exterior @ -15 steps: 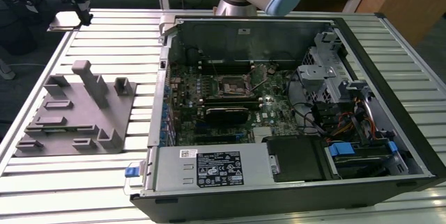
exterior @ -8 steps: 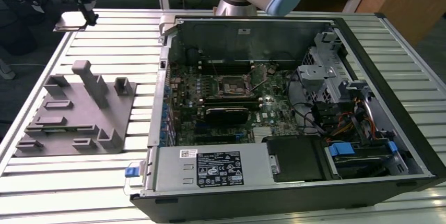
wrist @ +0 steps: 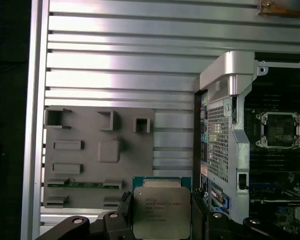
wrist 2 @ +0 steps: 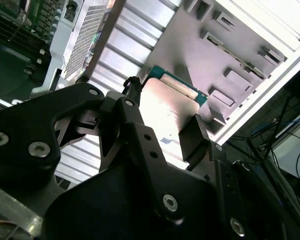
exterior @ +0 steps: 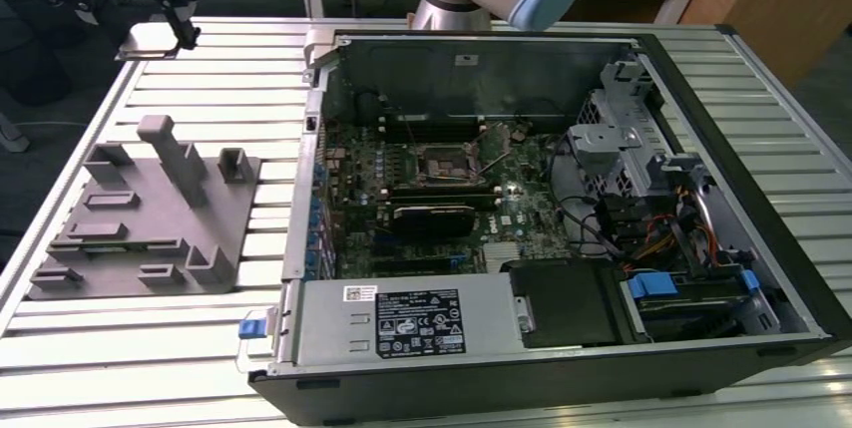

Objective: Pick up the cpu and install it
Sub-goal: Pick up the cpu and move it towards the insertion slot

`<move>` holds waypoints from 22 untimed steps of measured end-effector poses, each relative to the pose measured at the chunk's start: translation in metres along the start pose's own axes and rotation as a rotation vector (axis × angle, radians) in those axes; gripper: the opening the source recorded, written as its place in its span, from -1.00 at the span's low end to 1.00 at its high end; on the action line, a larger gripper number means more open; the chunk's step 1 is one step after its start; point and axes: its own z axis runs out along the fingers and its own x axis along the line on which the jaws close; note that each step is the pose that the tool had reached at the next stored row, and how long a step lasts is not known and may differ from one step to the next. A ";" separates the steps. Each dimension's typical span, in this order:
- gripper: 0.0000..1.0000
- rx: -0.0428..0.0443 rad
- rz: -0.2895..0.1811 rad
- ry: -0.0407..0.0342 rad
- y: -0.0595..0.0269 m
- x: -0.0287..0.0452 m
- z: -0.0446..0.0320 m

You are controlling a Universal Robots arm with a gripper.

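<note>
Hold: gripper [wrist: 160, 203] with black fingers [wrist: 124, 204] narrowed onto opposite edges of the cpu [wrist: 162, 214]
Chip: thin square, matte silver lid, green rim (over the ribbed aluminium table [wrist: 115, 60])

Print on the cpu [wrist: 161, 212] and power-supply label [exterior: 418, 323] is illegible.

Exterior view: set high and oblique, looking down across the slatted table [exterior: 134, 338] into the open computer case [exterior: 466, 74]. First wrist view: looks straight down, with the gripper [wrist: 161, 212] clamping the cpu [wrist: 160, 192] in the close foreground. Second wrist view: tilted, close behind the gripper. All three share the grey fixture block [exterior: 147, 238] and the case's edge.
</note>
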 end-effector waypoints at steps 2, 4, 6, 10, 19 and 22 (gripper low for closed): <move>0.09 0.0003 0.000 0.0000 0.0000 -0.0031 0.0002; 0.09 0.0004 0.000 0.0000 -0.0001 -0.0063 0.0004; 0.09 0.0004 0.000 -0.0001 -0.0001 -0.0097 0.0006; 0.09 0.0006 0.000 -0.0001 -0.0001 -0.0169 0.0012; 0.09 0.0006 0.000 0.0002 -0.0002 -0.0421 0.0028; 0.09 0.0006 0.000 0.0004 0.0000 -0.0525 0.0035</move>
